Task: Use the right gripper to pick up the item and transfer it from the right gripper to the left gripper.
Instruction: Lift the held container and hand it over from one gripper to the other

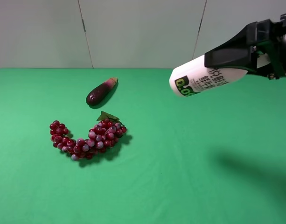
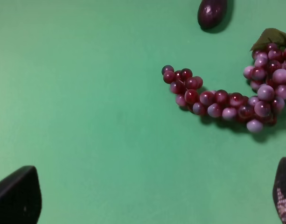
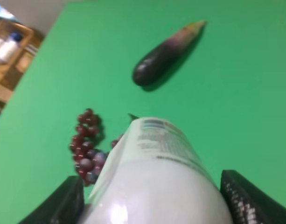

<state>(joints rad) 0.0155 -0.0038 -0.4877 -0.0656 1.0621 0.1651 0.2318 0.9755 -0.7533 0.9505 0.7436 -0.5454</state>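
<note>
The white bottle [image 1: 198, 77] with a green-and-black label hangs in the air at the upper right of the exterior view, tilted, its end pointing left and down. My right gripper [image 1: 226, 63] is shut on its body. In the right wrist view the bottle [image 3: 152, 177] fills the space between the two black fingers [image 3: 250, 200]. My left gripper does not show in the exterior view. In the left wrist view the left gripper [image 2: 149, 200] is open and empty above the green cloth, with only its fingertips [image 2: 17, 196] showing.
A dark purple eggplant [image 1: 101, 92] lies at the back left of the green table [image 1: 180, 163]. A red grape bunch [image 1: 89, 138] lies in front of it, and it also shows in the left wrist view [image 2: 231, 98]. The bottle's shadow falls front right.
</note>
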